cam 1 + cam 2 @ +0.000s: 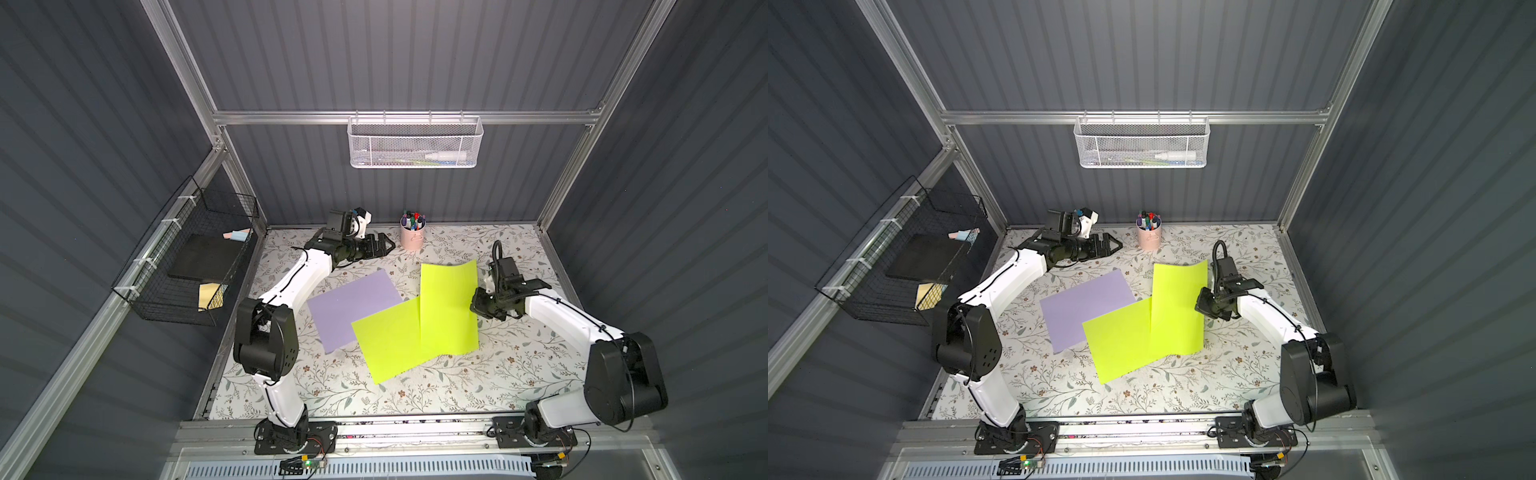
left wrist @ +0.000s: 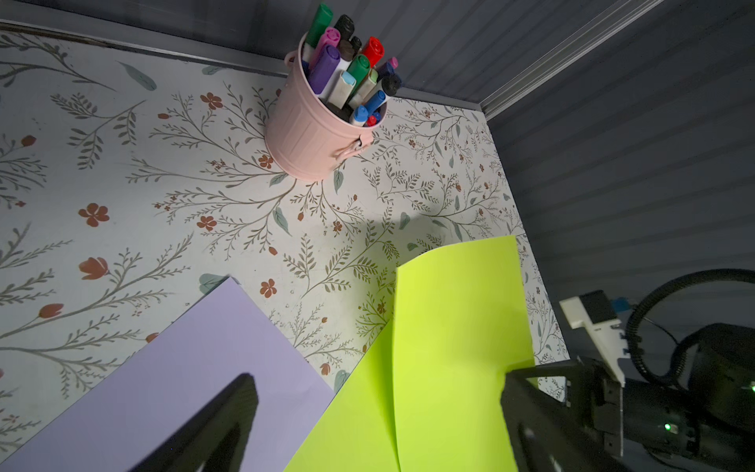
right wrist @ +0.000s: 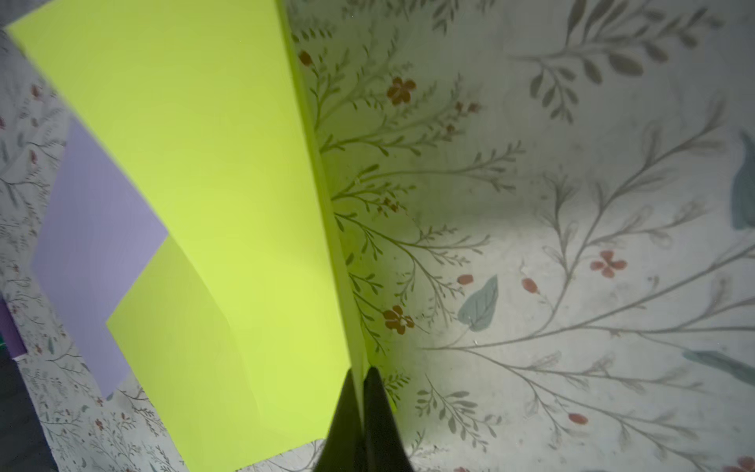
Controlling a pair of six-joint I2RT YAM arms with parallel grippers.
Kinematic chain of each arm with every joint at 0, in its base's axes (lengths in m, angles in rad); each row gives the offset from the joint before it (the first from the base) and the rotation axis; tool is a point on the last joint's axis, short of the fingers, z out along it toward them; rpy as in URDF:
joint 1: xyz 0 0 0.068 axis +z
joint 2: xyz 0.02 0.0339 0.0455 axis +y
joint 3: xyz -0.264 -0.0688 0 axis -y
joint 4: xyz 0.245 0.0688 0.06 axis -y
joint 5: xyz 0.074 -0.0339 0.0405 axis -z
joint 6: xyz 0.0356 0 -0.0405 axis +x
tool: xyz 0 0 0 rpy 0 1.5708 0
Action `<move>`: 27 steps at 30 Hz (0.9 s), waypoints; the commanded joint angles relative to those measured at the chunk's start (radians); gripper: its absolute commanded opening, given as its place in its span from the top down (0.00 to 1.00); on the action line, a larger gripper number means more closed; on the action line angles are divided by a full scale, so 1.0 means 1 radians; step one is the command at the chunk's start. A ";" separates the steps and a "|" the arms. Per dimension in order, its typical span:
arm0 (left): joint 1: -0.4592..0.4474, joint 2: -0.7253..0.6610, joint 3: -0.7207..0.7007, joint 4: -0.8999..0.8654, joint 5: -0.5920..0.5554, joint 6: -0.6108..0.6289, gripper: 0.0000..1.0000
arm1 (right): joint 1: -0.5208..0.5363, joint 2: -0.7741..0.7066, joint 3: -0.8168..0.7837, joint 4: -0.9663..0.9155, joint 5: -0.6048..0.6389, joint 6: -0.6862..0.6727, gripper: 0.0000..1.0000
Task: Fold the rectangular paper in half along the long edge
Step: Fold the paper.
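The rectangular paper (image 1: 446,307) (image 1: 1177,307) is bright yellow-green and lies mid-table. Its left part (image 1: 386,345) rests flat, overlapping a corner of a lilac sheet (image 1: 353,307). Its right part is raised and curls upward. My right gripper (image 1: 473,303) (image 3: 361,374) is shut on the paper's right edge (image 3: 327,196), holding that side off the table. My left gripper (image 1: 388,245) (image 2: 378,376) hovers open at the back, beside the marker cup, with nothing between its fingers. From the left wrist, the paper (image 2: 449,347) and lilac sheet (image 2: 184,367) lie beyond the fingers.
A pink cup of markers (image 1: 411,239) (image 2: 310,135) stands at the back centre of the floral table (image 1: 519,365). A black wire basket (image 1: 187,274) hangs on the left wall and a white mesh basket (image 1: 415,143) on the back wall.
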State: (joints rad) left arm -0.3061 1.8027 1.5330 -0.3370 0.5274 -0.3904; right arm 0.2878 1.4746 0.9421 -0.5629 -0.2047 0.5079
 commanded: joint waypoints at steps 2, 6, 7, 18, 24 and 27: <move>-0.027 -0.012 -0.022 -0.008 0.016 0.001 0.07 | 0.009 0.058 0.020 -0.099 0.001 -0.005 1.00; -0.115 0.011 -0.021 -0.080 -0.068 0.047 0.16 | 0.010 0.076 0.015 -0.096 -0.587 -0.099 1.00; -0.140 0.017 -0.026 -0.087 -0.084 0.057 0.19 | 0.011 0.077 0.018 -0.104 -0.584 -0.100 1.00; -0.272 0.102 -0.126 -0.082 -0.118 0.047 0.54 | 0.016 0.108 0.070 -0.182 -0.436 -0.128 1.00; -0.270 0.027 -0.154 -0.053 -0.137 0.023 0.58 | 0.017 0.101 0.036 -0.128 -0.334 -0.071 1.00; -0.271 0.025 -0.152 -0.039 -0.134 0.008 0.60 | 0.017 0.094 0.005 -0.101 -0.279 -0.050 1.00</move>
State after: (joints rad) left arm -0.5751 1.8828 1.3758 -0.3950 0.4038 -0.3626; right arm 0.3012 1.5761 0.9779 -0.6769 -0.5644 0.4274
